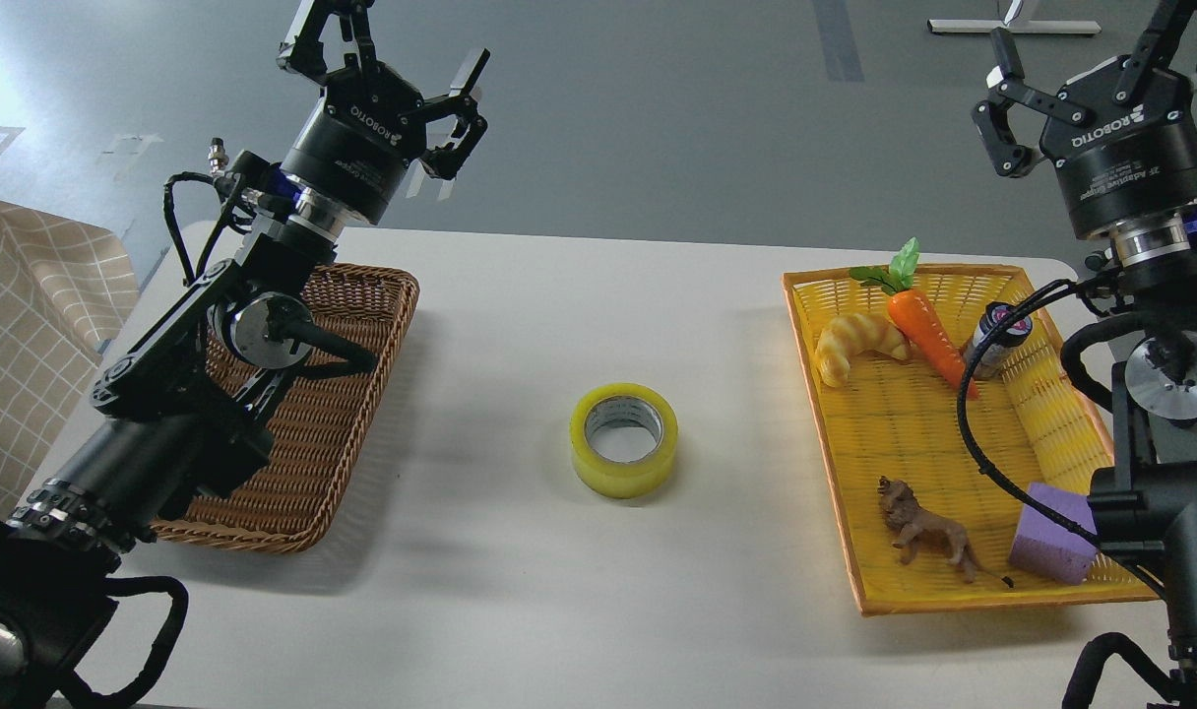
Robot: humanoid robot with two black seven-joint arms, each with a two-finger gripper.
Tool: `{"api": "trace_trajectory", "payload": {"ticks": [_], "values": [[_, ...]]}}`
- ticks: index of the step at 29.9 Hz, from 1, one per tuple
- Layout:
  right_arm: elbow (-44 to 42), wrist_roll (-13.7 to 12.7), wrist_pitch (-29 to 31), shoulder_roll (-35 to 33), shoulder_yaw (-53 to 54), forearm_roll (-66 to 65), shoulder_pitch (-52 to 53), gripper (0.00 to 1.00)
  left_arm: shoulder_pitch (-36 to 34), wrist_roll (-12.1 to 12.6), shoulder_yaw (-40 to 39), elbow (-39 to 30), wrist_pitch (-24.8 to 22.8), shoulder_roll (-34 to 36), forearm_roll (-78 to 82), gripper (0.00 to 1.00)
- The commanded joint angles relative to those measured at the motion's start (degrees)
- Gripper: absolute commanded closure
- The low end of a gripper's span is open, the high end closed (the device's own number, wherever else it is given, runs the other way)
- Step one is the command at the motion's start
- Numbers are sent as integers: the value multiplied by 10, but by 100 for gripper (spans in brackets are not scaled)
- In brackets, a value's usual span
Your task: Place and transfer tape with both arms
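Note:
The yellow tape roll [624, 440] lies flat on the white table [559, 325] near its middle, its grey-white core facing up. My left gripper [382, 49] is raised high at the far left, above the back of the brown basket, fingers spread open and empty. My right gripper [1101, 59] is raised high at the far right, beyond the yellow basket, fingers spread open and empty. Both grippers are well away from the tape.
A brown wicker basket [362, 325] sits at the left under my left arm. A yellow basket [913, 443] at the right holds a croissant [859, 345], carrot [928, 330], small jar [992, 335], toy lion [923, 532] and purple foam cube [1051, 537].

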Motion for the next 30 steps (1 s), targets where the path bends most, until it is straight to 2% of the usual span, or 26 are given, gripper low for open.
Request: {"api": "trace_trajectory", "payload": {"ticks": [1, 4, 7, 10, 15, 22, 26, 30], "values": [[3, -1, 0, 3, 1, 1, -7, 2, -2, 1, 0, -54, 5, 21, 116, 2], [4, -1, 0, 2, 1, 1, -19, 2, -2, 3, 2, -103, 60, 39, 240, 2], [7, -1, 0, 3, 1, 1, -27, 2, -3, 9, 2, -127, 83, 48, 340, 2], [8, -1, -1, 3, 1, 1, -29, 2, 0, 12, 10, -142, 83, 67, 427, 2], [8, -1, -1, 1, 2, 1, -29, 2, -4, 18, 69, -157, 97, 97, 532, 2], [9, -3, -8, 0, 2, 1, -29, 2, -8, 63, 122, -162, 100, 101, 708, 2], [8, -3, -10, 0, 1, 1, -28, 2, -8, 74, 150, -165, 100, 106, 788, 2], [8, -2, -19, 0, 2, 1, -28, 2, -3, 81, 210, -203, 99, 130, 896, 2]]}}
